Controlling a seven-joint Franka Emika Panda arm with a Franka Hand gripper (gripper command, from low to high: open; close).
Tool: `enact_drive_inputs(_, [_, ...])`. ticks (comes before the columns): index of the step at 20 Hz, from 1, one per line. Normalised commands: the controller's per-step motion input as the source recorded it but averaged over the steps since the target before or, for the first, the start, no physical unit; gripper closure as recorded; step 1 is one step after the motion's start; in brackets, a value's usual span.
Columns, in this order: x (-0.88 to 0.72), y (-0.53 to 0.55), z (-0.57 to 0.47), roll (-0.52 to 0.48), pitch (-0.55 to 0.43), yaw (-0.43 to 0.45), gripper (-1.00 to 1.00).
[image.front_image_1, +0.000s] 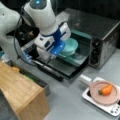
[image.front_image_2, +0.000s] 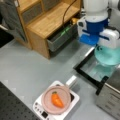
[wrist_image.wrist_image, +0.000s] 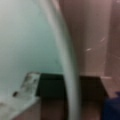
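Your gripper (image.front_image_1: 55, 53) clasped the teal bowl (image.front_image_1: 70, 46) by its rim, holding it at the open toaster oven's (image.front_image_1: 100, 35) mouth, above the lowered door (image.front_image_1: 62, 66), clear of the counter (image.front_image_1: 67, 100)

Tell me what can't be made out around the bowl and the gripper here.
- Gripper fingers: hidden by the blue mount in both front views.
- Teal bowl: near side covered by the gripper.
- Bowl in wrist view: its rim and side are blurred, too close.
- Oven interior: mostly blocked by arm and bowl.
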Motion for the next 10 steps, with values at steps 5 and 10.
enact_drive_inputs(5, [-0.30, 0.22, -0.20, 0.101, -0.247, -0.172, 1.00])
enact_drive_inputs(10, [-0.29, 0.22, -0.19, 0.106, -0.255, -0.181, 1.00])
